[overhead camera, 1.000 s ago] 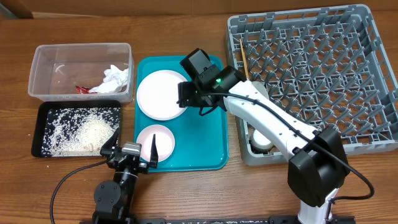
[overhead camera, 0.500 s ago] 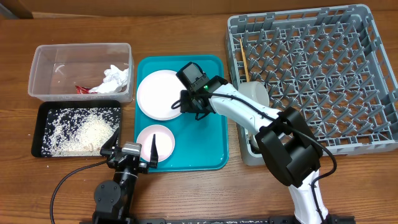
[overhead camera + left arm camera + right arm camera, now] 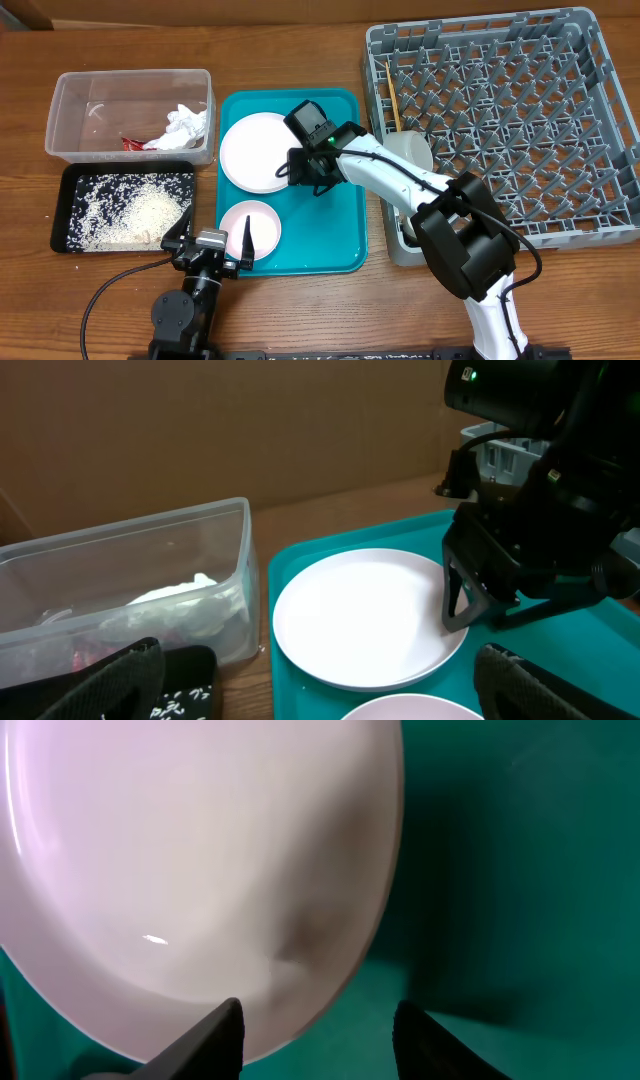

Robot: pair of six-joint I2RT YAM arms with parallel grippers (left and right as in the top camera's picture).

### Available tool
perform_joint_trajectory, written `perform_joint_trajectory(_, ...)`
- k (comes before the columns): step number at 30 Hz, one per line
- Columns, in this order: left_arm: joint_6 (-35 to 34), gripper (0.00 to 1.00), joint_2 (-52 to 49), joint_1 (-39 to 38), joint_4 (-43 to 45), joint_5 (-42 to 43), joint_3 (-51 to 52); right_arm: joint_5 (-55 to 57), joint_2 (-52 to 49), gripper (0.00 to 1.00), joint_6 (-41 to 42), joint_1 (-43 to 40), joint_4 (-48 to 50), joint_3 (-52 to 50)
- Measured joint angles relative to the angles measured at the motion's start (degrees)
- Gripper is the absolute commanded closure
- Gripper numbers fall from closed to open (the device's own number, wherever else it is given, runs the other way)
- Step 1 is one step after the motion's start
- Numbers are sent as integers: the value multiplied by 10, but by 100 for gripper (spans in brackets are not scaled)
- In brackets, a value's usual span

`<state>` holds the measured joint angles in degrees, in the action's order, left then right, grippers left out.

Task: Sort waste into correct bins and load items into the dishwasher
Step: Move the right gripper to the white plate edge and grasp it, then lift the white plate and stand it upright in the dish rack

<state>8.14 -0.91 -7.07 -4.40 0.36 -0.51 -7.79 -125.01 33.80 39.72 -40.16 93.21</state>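
"Teal serving tray (image 3: 340,240): where does it sit, and what's on it?"

"Middle of the wooden table (image 3: 100,310), between the left-edge bins and the rack; two pieces on it; large white plate (image 3: 255,150) on the far half; small pinkish-white plate (image 3: 265,222) towards the near-left corner."

"Right gripper?"

"Right gripper (image 3: 305,172) is down at the near-right rim of the large white plate; jaws parted; one finger over the white, the other over bare teal, with the rim running between them; nothing clamped; whether a pad touches the plate, I cannot tell."

"Left gripper?"

"Left gripper (image 3: 217,216) is raised at the near edge of the table, by the near-left corner of the teal serving tray; jaws spread wide, nothing in them; from overhead one finger overlaps the small pinkish-white plate."

"Bins?"

"Clear plastic tub (image 3: 60,120) at the far-left corner; crumpled white napkin (image 3: 185,125) against its right wall; red wrapper (image 3: 132,143) just beside the napkin; black tray (image 3: 62,215) just in front of the tub along the left edge; whitish rice grains (image 3: 130,210) scattered over its floor."

"Rack?"

"Grey dish rack (image 3: 600,120) fills the right side up to the far-right corner; wooden chopsticks (image 3: 392,95) lie near its far-left corner; pale grey bowl (image 3: 412,150) at its left edge, just beside the right arm; small white cup (image 3: 408,228) at its near-left corner, partly hidden by that arm."
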Motion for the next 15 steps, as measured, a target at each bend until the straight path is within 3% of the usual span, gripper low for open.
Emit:
perform_joint_trajectory(9,0,0,0,0,0,0,0,28,-2,67,10,-11,34,0)
perform_joint_trajectory(13,0,0,0,0,0,0,0,42,-21,94,16,-16,34,0)
perform_joint_trajectory(15,0,0,0,0,0,0,0,43,-26,96,23,-17,34,2)
